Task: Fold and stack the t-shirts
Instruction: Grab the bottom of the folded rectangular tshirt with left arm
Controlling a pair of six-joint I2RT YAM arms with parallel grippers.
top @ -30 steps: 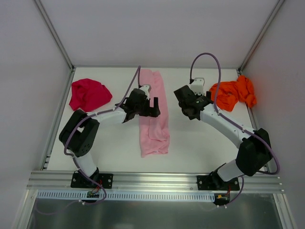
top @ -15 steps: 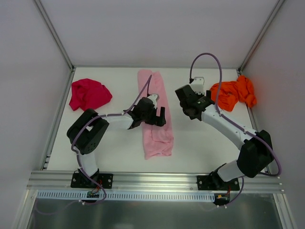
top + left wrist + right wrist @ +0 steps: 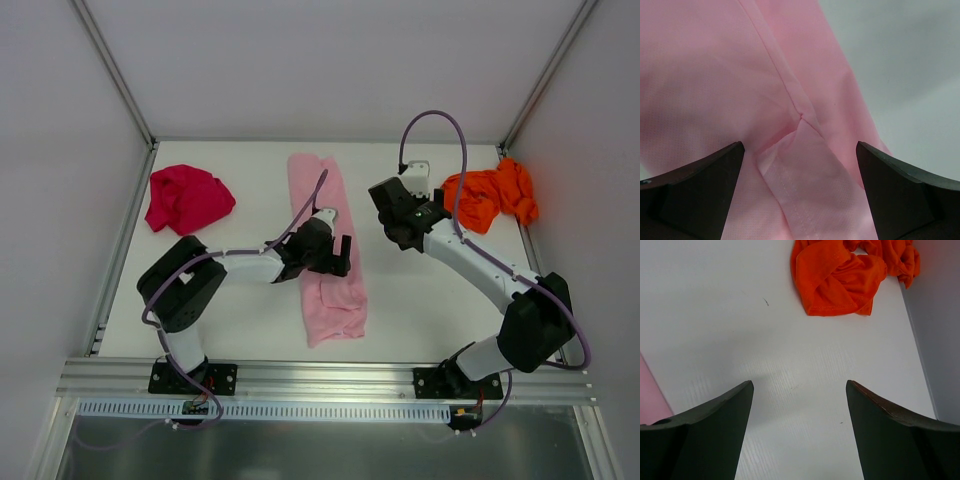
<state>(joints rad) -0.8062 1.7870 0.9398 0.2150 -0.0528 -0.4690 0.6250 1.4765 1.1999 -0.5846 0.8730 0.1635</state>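
Observation:
The light pink t-shirt (image 3: 328, 250) lies folded into a long strip down the table's middle; it fills the left wrist view (image 3: 730, 75). My left gripper (image 3: 338, 255) is open low over its middle, its jaws astride a folded seam. The magenta-red t-shirt (image 3: 186, 196) lies crumpled at the back left. The bright orange t-shirt (image 3: 492, 195) lies crumpled at the back right and shows in the right wrist view (image 3: 840, 275). My right gripper (image 3: 398, 225) is open and empty above bare table, between the pink and orange shirts.
White walls enclose the table on three sides, the right wall (image 3: 940, 325) close behind the orange shirt. A metal rail (image 3: 320, 378) runs along the near edge by the arm bases.
My left gripper has moved right and toward the near edge along the pink shirt, and the shirt's near end has shifted right and nearer with it. The right arm has barely moved.

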